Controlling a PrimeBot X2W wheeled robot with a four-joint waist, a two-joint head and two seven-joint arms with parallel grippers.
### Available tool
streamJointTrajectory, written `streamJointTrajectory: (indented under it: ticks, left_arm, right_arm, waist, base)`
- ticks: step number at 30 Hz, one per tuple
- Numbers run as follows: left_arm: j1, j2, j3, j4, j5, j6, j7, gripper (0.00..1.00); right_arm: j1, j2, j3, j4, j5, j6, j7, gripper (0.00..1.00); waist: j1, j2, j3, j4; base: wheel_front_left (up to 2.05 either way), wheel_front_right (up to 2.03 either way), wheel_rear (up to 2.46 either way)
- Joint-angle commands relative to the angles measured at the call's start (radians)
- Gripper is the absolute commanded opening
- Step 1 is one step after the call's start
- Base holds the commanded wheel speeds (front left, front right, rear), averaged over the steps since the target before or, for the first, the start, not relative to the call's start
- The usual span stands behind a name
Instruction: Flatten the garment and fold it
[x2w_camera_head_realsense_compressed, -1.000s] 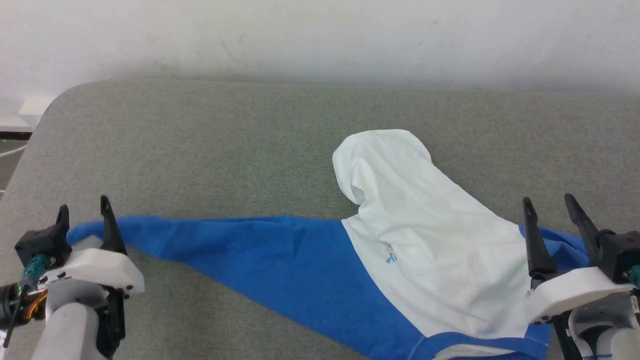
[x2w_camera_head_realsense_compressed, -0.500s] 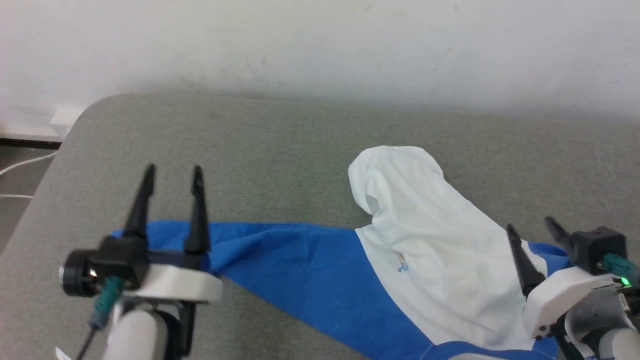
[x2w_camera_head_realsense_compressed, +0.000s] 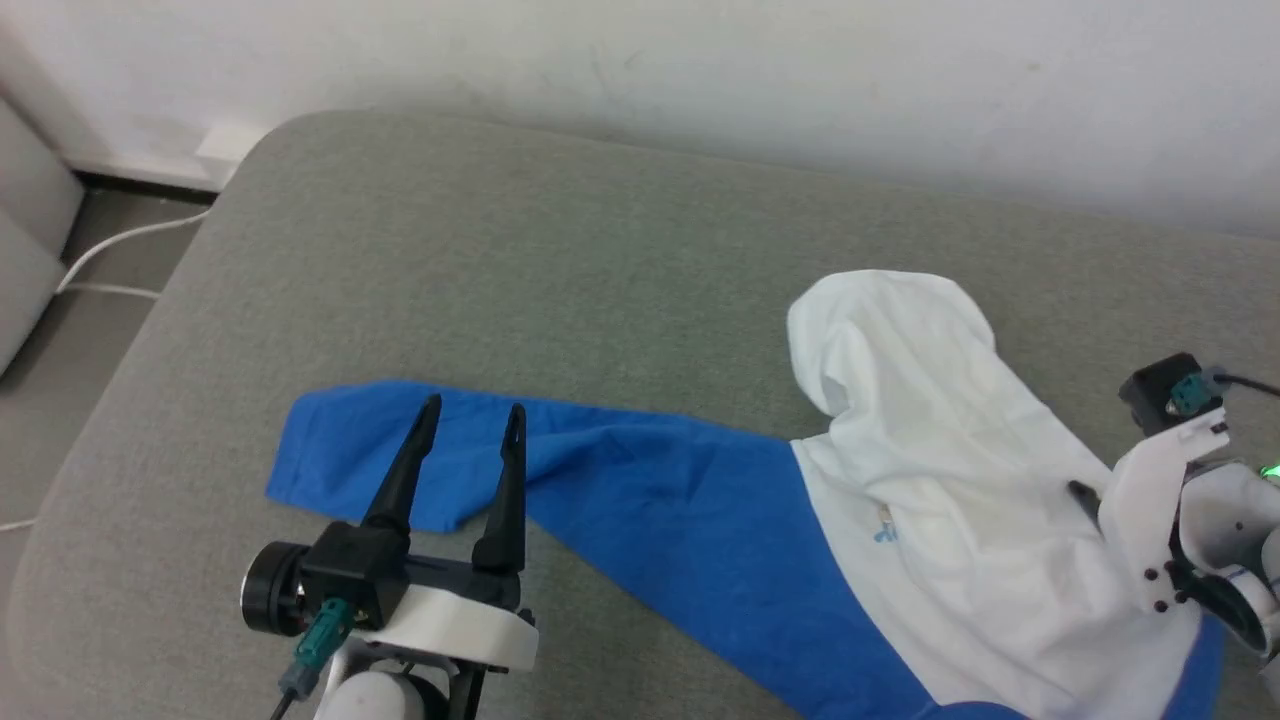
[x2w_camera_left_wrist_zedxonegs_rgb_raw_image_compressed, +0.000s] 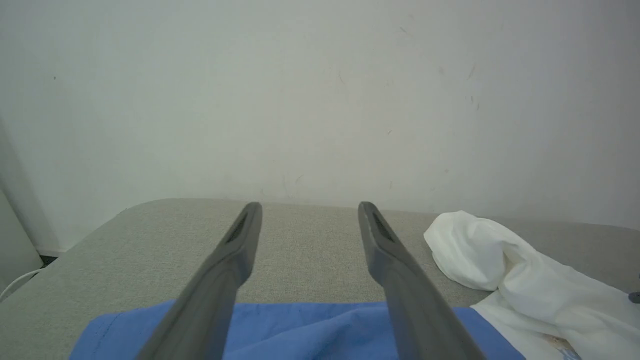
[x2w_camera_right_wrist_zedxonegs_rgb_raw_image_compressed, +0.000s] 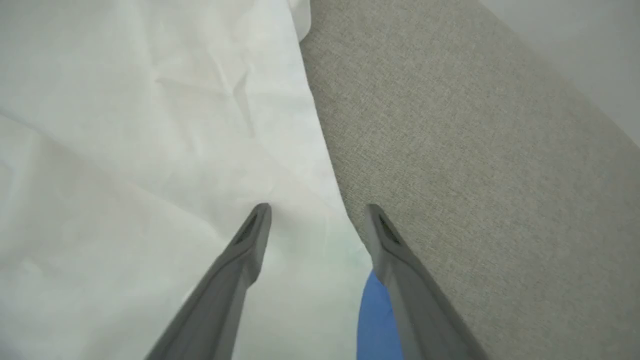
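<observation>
Shifted inward along the blue sleeve (x2w_camera_head_realsense_compressed: 650, 480) since a second ago, the left gripper (x2w_camera_head_realsense_compressed: 475, 405) hovers at lower left, jaws wide, empty. At lower right the right gripper (x2w_camera_right_wrist_zedxonegs_rgb_raw_image_compressed: 318, 207), equally spread and empty, overhangs the garment (x2w_camera_head_realsense_compressed: 950, 520); its bunched white body beyond needs spreading next.

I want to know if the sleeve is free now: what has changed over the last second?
The left gripper, open and empty, left the tip of the blue sleeve and moved inward above it. The right gripper, open, turned in over the white body of the shirt. The camera swung too. The shirt lies as before on the grey cushion.
</observation>
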Motion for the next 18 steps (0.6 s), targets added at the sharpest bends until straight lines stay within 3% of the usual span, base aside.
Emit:
streamJointTrajectory:
  ticks: [1,8,9,10,13,18]
  left_arm:
    - [-0.017,-0.009,0.001,0.007,0.011,-0.011,-0.005,1.0]
    - [-0.037,-0.03,0.005,0.018,0.015,-0.025,-0.005,1.0]
    - [-0.038,-0.032,0.007,0.018,0.015,-0.025,-0.005,1.0]
    - [-0.038,-0.034,0.008,0.018,0.014,-0.024,-0.005,1.0]
    - [-0.036,-0.037,0.013,0.021,0.014,-0.023,-0.005,1.0]
    - [-0.036,-0.04,0.016,0.036,0.016,-0.028,-0.005,1.0]
  right_arm:
    - [-0.039,-0.025,0.024,0.043,-0.004,-0.002,0.012,1.0]
    - [-0.092,-0.057,0.111,0.212,-0.001,-0.002,0.036,1.0]
    - [-0.09,-0.054,0.121,0.229,0.011,-0.002,0.037,0.79]
    - [-0.089,-0.053,0.131,0.242,0.023,-0.002,0.037,0.0]
    - [-0.104,-0.069,0.13,0.269,0.021,-0.002,0.005,0.0]
    - [-0.17,-0.101,0.044,0.324,-0.038,-0.002,-0.064,0.0]
  waist:
    - [-0.0001,0.0,0.047,0.06]
    - [-0.0001,0.0,0.079,0.113]
    - [-0.0001,0.0,0.081,0.115]
    - [-0.0001,0.0,0.082,0.117]
    - [-0.0001,0.0,0.082,0.11]
    - [-0.0001,0.0,0.069,0.083]
  base:
    - [0.0,0.0,0.0]
    - [0.0,0.0,0.0]
    - [0.0,0.0,0.0]
    - [0.0,0.0,0.0]
    - [0.0,0.0,0.0]
    - [0.0,0.0,0.0]
